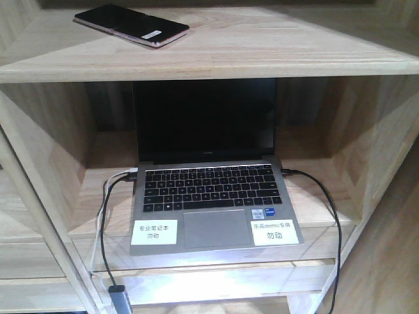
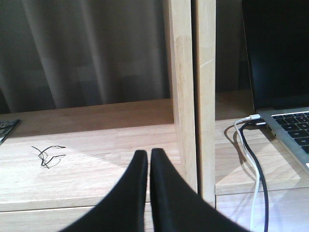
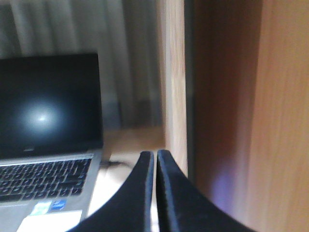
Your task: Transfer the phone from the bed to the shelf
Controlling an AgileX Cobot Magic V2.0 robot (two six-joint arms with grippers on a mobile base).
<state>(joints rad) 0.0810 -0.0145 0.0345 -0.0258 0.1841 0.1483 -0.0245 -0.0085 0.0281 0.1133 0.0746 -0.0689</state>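
The phone [image 1: 131, 25], a glossy black slab with a pinkish rim and a small white sticker, lies flat on the top board of the light wooden shelf [image 1: 262, 52], at its left. No gripper shows in the front view. My left gripper [image 2: 148, 155] is shut with nothing between its fingers, hovering over a lower shelf board beside an upright divider [image 2: 182, 87]. In the right wrist view, my right gripper [image 3: 155, 157] is shut too, empty, close to a shelf upright [image 3: 174, 77]. The bed is out of view.
An open grey laptop [image 1: 209, 190] sits in the compartment under the phone, with black and white cables [image 1: 105, 222] on its left and a black cable [image 1: 327, 209] on its right. A thin black wire loop [image 2: 47, 155] lies on the left compartment's board.
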